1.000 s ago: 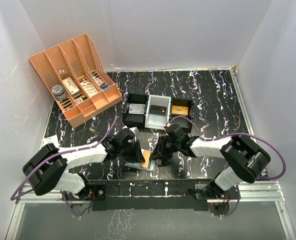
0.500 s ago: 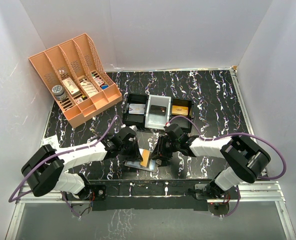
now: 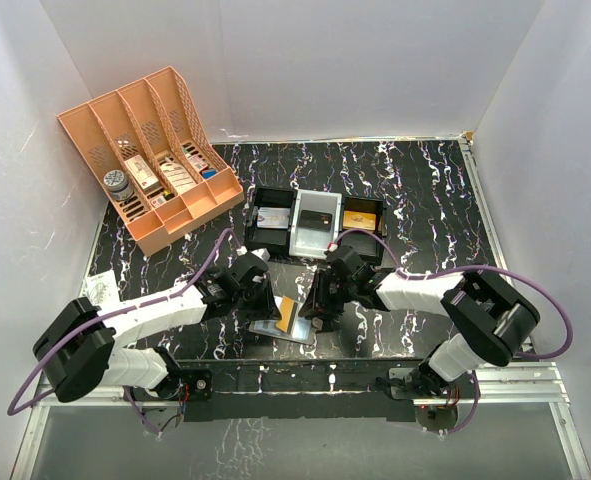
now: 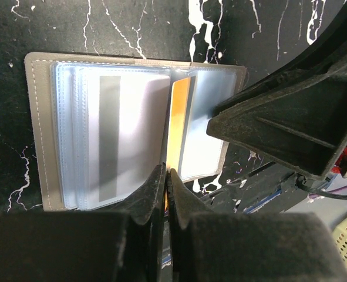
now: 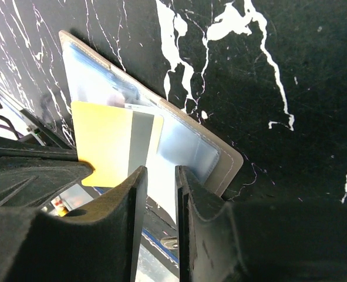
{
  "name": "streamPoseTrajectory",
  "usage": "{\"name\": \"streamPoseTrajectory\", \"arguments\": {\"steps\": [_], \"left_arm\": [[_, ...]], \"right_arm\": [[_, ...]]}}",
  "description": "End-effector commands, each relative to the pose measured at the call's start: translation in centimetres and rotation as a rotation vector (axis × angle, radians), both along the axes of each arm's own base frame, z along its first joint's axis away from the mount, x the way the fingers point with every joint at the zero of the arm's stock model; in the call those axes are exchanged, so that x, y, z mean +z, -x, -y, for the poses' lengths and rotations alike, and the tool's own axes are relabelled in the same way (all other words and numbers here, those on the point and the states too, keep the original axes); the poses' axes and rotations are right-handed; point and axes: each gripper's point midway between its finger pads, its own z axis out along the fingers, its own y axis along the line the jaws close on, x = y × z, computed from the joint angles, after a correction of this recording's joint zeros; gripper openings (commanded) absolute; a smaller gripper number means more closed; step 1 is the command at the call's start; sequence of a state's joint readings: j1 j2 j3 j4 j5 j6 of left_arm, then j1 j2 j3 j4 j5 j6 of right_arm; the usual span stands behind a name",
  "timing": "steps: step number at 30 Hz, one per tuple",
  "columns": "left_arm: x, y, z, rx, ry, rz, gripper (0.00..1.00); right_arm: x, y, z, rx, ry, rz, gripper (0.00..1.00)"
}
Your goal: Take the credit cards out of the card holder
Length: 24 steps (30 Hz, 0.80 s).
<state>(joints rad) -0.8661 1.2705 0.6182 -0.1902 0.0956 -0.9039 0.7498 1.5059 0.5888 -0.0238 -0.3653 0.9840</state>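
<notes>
Left wrist view: the card holder (image 4: pixel 37 135) lies open and flat on the black, white-veined marble-look table (image 3: pixel 425 190), near its front edge between the two arms. The holder is a grey-brown rectangle with a stitched border and rounded corners, lined with glossy, clear plastic sleeves. Two credit cards show in it. One is a pale silvery card (image 4: pixel 132 135) with a grey stripe, lying flat inside a left-hand sleeve. The other is an orange card (image 4: pixel 178 120) standing up on edge at the fold. The left gripper (image 4: pixel 166 173) has its matte black fingers pressed together on the orange card's edge, a sliver of orange showing between them. The right gripper (image 5: pixel 160 173) has its fingers slightly parted just over the holder's right side. Farther back sits a black three-compartment tray (image 3: pixel 255 195), with one flat card-like piece in each compartment. At the back left corner, an orange lattice organiser (image 3: pixel 95 120) with four slots holds small boxes and a round tin.
</notes>
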Motion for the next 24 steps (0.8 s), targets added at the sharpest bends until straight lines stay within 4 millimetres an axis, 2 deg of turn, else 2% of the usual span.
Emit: {"name": "streamPoseTrajectory", "arguments": {"steps": [1,6,9,13,16,19,21,24], "left_arm": [[1.1,-0.5,0.3,-0.009,0.034,0.042,0.00],[1.0,-0.4,0.6,-0.017,0.039,0.036,0.00],[1.0,-0.5,0.6,-0.017,0.042,0.038,0.00],[0.7,-0.4,0.9,-0.023,0.046,0.027,0.00],[0.7,-0.4,1.1,-0.026,0.055,0.022,0.01],[0.7,-0.3,1.5,-0.035,0.074,0.017,0.09],[0.8,0.0,2.1,-0.058,0.107,0.007,0.17],[0.7,0.4,3.0,-0.094,0.141,-0.016,0.21]], "right_arm": [[-0.1,-0.4,1.3,0.024,0.083,0.046,0.26],[4.2,-1.4,-1.4,0.064,-0.060,0.110,0.33],[5.1,-1.3,-2.5,0.084,-0.132,0.113,0.36],[2.9,-0.3,-2.8,0.125,-0.137,0.035,0.37],[0.5,0.2,-2.0,0.107,-0.080,-0.012,0.35],[-1.3,0.4,-1.0,0.080,-0.016,-0.031,0.33],[-1.9,0.5,-0.7,0.064,0.002,-0.042,0.30],[-2.4,0.7,-0.1,0.043,0.019,-0.051,0.28]]}}
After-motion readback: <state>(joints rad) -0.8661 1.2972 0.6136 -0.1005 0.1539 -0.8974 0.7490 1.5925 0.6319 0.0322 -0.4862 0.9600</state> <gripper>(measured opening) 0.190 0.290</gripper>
